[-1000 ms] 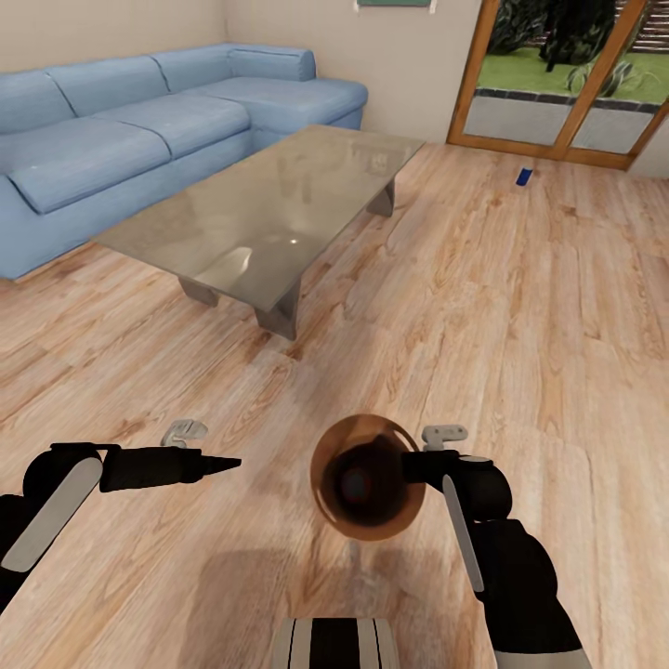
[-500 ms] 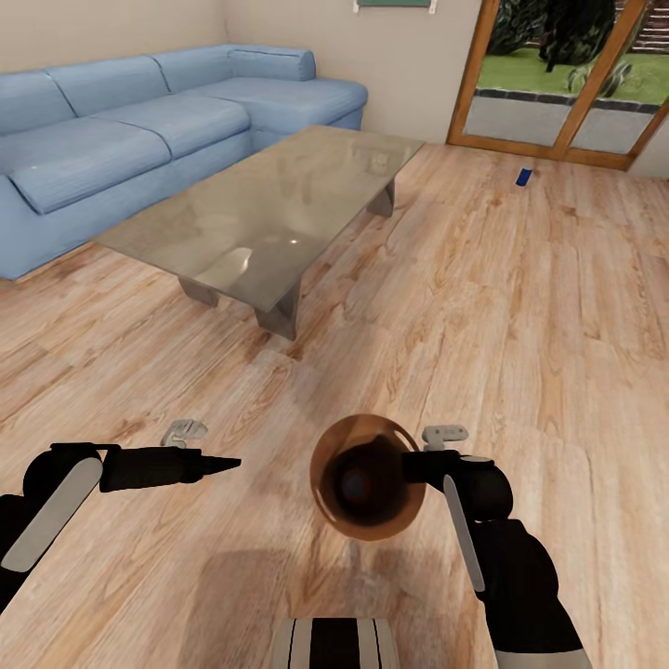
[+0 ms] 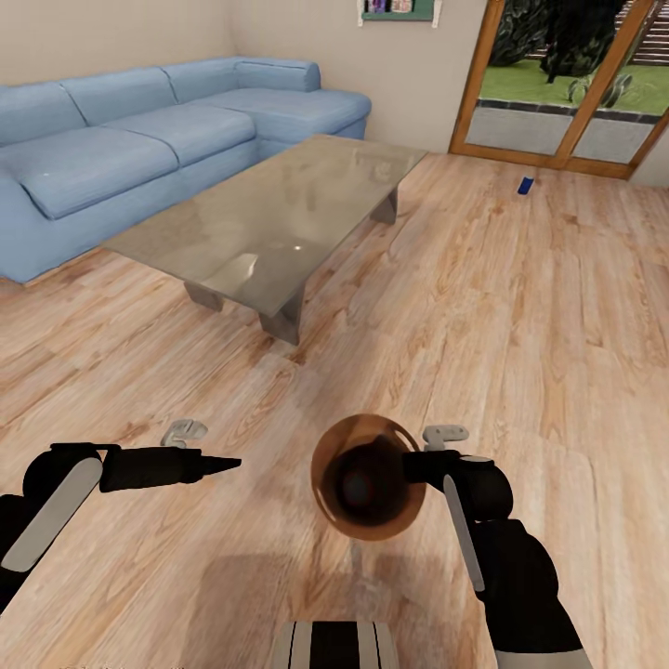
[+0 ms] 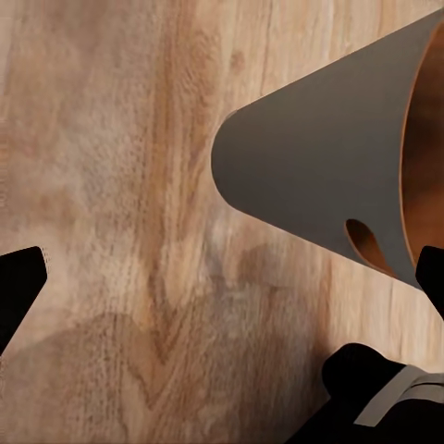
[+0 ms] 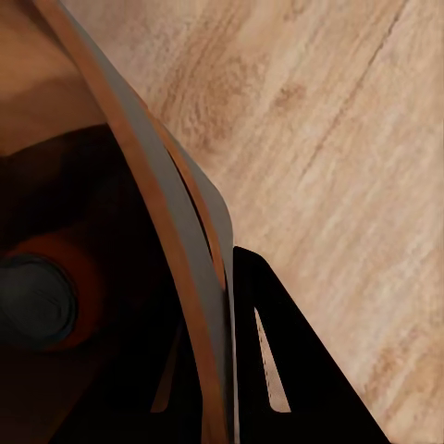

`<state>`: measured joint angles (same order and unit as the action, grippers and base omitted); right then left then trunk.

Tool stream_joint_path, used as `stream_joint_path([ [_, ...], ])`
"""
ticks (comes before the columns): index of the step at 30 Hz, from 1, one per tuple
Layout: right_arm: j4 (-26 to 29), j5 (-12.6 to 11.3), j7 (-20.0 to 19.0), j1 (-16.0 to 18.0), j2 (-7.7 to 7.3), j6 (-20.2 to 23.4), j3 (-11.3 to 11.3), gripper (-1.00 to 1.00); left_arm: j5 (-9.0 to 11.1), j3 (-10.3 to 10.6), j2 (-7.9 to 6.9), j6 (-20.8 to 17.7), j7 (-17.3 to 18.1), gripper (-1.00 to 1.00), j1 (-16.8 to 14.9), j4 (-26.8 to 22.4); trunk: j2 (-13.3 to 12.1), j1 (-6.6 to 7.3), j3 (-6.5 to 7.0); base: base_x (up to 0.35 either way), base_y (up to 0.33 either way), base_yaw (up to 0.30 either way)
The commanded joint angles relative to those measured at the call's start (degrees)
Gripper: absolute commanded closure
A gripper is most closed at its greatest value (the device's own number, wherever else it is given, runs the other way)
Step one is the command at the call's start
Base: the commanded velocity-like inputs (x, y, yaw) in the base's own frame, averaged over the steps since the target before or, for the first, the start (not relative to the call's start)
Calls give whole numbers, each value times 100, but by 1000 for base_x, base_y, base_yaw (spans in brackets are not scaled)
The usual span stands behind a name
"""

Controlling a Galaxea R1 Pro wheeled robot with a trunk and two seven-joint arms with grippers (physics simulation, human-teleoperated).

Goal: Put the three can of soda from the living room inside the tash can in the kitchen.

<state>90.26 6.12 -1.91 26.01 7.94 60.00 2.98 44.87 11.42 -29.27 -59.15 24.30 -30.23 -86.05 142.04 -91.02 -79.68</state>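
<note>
My right gripper (image 3: 410, 465) is shut on the rim of the grey trash can (image 3: 329, 462), which hangs just above the plank floor in front of me. In the right wrist view one finger (image 5: 277, 351) lies against the outside of the rim (image 5: 157, 213), and an orange soda can with a grey top (image 5: 37, 301) sits inside. The dark blue soda can (image 3: 525, 185) lies on the floor far ahead, by the glass door. To the left of the bucket my left gripper (image 3: 232, 462) is open and empty; its fingertips (image 4: 18, 287) stand wide apart, with the bucket's wall and hand-hole (image 4: 314, 176) beyond.
A shiny low table (image 3: 269, 214) stands ahead on the left with the blue sofa (image 3: 111, 158) behind it. A wood-framed glass door (image 3: 557, 111) is at the back right. Open plank floor (image 3: 520, 325) stretches from me towards the blue can.
The whole head view has shifted slightly, with table, sofa and blue can lower in the picture, so the camera has moved. Both arms and the bucket keep the same pose.
</note>
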Motion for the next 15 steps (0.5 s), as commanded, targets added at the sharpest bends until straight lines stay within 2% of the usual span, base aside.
stream_joint_path([
  [1,1,-164,-20,1,5,0,1,100,-3,0,0,0,2,-100,0,0,0,0,8,0,0,175],
  [12,-5,-164,45,1,80,0,74,100,1,7,4,7,-8,-100,0,92,0,0,77,0,0,218],
  [15,-7,-164,97,1,84,0,79,100,-31,9,61,9,-14,-100,0,105,0,0,94,0,0,226],
])
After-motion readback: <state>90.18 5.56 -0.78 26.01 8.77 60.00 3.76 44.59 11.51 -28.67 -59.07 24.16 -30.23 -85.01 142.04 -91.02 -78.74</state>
